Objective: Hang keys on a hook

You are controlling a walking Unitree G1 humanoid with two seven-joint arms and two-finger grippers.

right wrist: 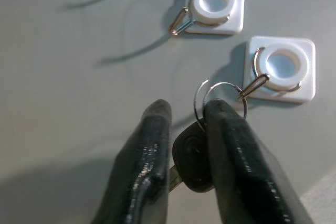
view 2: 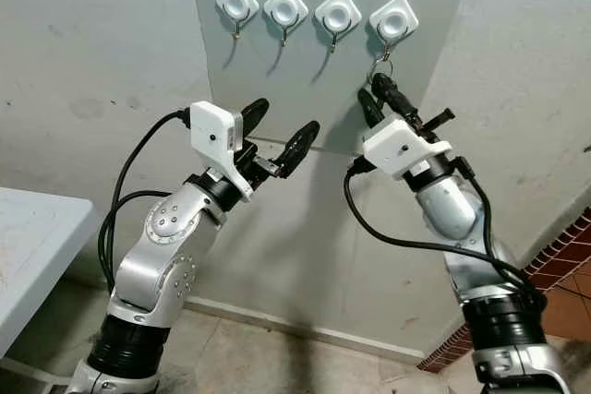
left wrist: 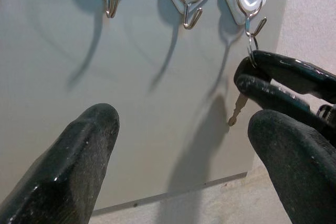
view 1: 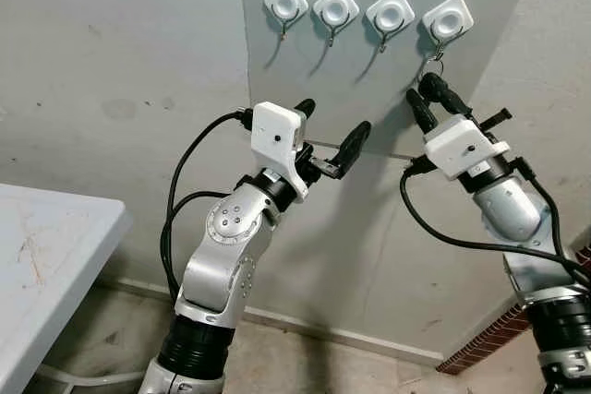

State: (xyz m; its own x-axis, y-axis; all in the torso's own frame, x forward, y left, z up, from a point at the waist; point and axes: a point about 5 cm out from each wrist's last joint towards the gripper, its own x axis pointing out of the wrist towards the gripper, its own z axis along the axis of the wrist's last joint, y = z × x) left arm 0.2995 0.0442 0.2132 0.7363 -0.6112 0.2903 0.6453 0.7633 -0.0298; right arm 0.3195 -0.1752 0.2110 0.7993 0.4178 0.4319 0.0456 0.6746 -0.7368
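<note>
Now, right claw (right wrist: 181, 129) up at the end hook (right wrist: 251, 86), the one farthest from the worktop (view 1: 55, 228). Its fingers are parted around the black head of the key (right wrist: 191, 158); the key ring (right wrist: 218, 100) sits at the hook's wire tip, touching it as far as I can judge. Left claw (view 1: 334, 131) hangs wide open and empty just below the row of hooks.

Risk: if the ring only rests on the tip, the key can drop to the floor. Pulling sideways could drag the ring off.

Hard to make out: whether the ring has passed over the tip. The key's blade shows below my right fingers (right wrist: 142, 166).
</note>
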